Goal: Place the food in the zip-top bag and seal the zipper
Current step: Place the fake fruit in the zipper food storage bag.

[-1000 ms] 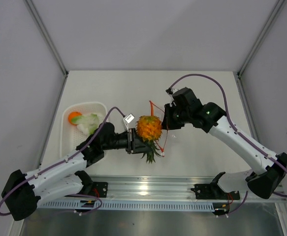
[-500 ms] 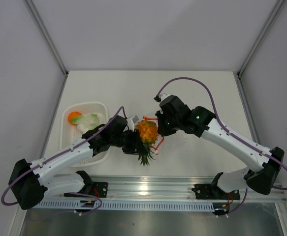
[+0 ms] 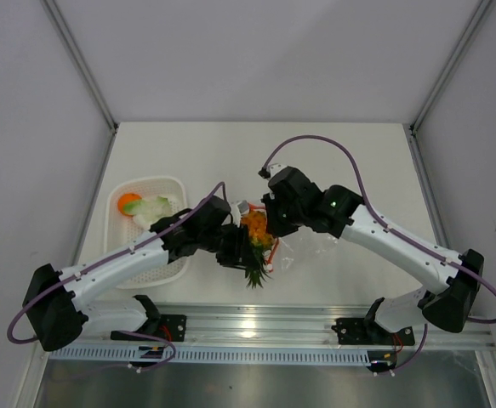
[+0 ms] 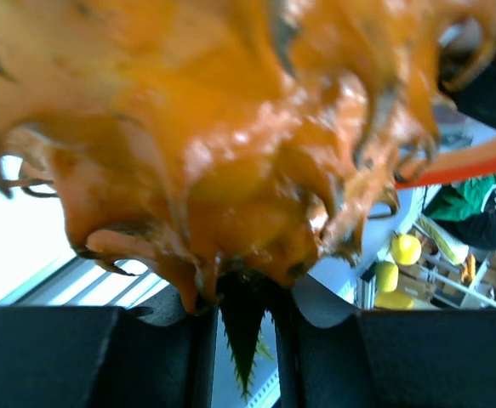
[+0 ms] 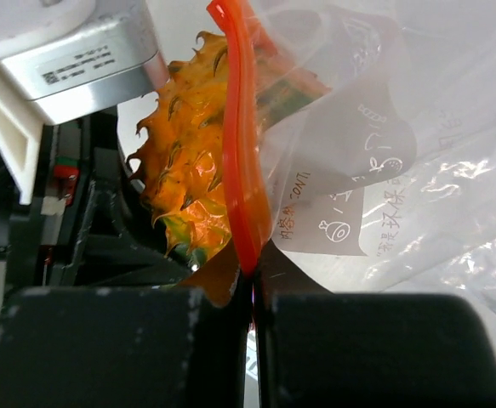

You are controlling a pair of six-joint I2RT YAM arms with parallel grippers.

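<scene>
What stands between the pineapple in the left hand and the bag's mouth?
No separate object. The pineapple held by the left hand sits right against the zipper, which the right hand pinches; whether it is already inside the bag is unclear.

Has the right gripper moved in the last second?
Yes. The right gripper, shut on the zipper, has shifted left toward the white basket and slightly nearer the arm bases, closing in on the pineapple.
</scene>
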